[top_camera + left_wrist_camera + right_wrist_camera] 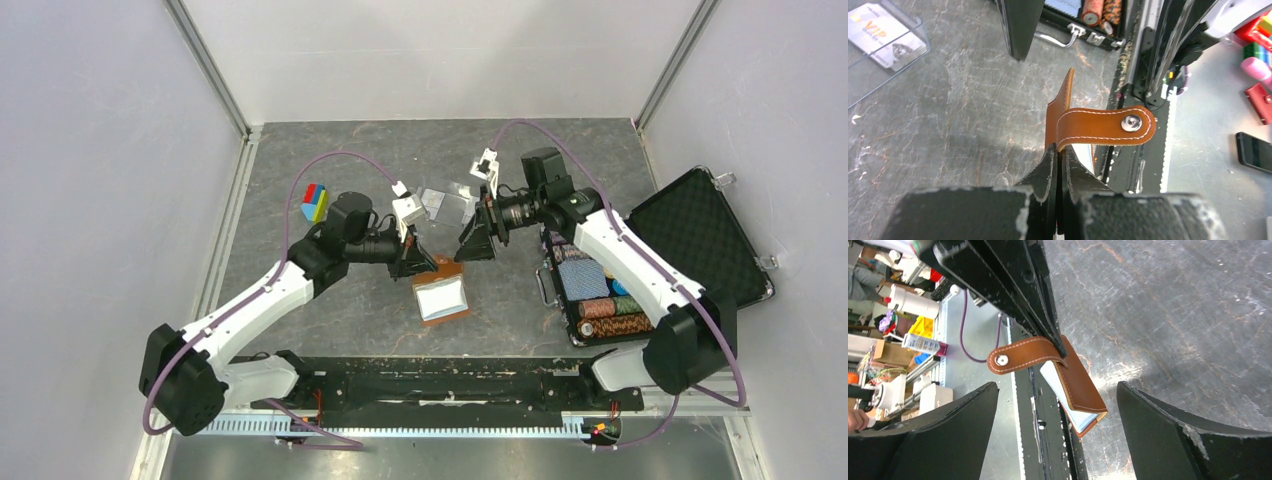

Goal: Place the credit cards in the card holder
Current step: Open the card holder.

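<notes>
The left gripper [1058, 167] is clamped shut on the tab end of the small brown leather card holder [1059, 110]. The holder lies between the right gripper [1057, 390]'s wide-open fingers, over the grey surface [948, 115]. Its long axis runs from the left gripper toward the arm bases, and a pale credit card [1068, 402] shows inside.

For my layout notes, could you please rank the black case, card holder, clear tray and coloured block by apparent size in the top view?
1. Black case, clearly largest.
2 and 3. Card holder and clear tray: too alike to rank; the holder may sit nearer the camera.
4. Coloured block, smallest.
</notes>
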Action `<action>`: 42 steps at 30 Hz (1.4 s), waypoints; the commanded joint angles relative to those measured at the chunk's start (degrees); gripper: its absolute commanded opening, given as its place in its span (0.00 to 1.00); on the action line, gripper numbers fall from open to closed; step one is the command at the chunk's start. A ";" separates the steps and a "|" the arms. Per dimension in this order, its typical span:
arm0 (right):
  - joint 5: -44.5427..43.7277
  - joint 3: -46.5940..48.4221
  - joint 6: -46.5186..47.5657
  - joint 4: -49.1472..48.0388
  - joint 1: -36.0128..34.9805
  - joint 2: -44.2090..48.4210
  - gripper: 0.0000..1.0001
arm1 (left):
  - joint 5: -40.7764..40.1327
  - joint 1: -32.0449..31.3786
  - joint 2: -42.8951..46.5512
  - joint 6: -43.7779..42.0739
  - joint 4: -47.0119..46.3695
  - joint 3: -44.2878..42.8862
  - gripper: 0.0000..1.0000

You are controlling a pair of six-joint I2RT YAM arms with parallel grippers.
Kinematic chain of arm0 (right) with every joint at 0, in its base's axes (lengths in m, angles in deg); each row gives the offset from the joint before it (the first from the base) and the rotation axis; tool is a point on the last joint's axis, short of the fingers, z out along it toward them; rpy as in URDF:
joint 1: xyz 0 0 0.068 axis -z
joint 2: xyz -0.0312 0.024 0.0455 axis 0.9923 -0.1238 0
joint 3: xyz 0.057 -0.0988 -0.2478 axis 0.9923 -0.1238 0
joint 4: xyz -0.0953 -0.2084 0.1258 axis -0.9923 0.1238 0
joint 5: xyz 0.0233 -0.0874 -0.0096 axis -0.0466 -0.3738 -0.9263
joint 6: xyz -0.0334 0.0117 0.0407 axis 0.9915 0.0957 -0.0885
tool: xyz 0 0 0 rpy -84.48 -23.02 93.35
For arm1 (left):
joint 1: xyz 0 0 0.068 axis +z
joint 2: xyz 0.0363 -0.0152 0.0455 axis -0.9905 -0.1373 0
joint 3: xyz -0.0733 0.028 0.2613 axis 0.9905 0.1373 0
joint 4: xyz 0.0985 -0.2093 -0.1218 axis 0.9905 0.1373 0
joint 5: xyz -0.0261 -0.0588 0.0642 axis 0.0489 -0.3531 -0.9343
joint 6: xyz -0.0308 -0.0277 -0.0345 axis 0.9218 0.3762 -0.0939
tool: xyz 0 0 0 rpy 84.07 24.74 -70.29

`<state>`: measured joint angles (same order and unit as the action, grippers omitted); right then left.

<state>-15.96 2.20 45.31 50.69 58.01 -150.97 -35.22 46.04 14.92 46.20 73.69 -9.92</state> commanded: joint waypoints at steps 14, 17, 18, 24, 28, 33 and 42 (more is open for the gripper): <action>0.25 -6.09 -4.25 -10.73 -4.69 0.72 0.23 | 3.92 0.13 3.03 8.73 -5.87 -4.73 0.09; -4.15 -5.83 -6.71 -13.34 -4.71 0.95 0.00 | -0.84 0.22 4.51 9.13 -5.41 -4.82 0.34; -6.22 -5.49 -7.32 -13.55 -4.53 0.91 0.00 | -3.78 0.22 5.23 9.19 -4.86 -4.86 0.46; -10.79 -5.96 -12.55 -18.98 -1.34 2.38 0.00 | -23.58 0.60 9.31 15.58 2.68 -5.85 0.98; -10.46 -7.85 -16.66 -22.53 1.07 3.00 0.00 | -22.76 2.78 7.51 21.73 9.03 -7.51 1.00; -10.69 -8.68 -19.05 -23.63 1.68 3.16 0.00 | -10.41 6.12 0.26 30.57 9.88 -6.99 0.90; -12.83 -9.95 -22.03 -24.49 1.93 2.72 0.00 | -1.68 6.10 -5.29 37.16 -0.41 -3.06 0.79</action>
<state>-27.50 -7.18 25.27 28.96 59.65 -149.87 -42.30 52.13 9.63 78.74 78.79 -12.63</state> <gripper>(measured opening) 0.016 0.811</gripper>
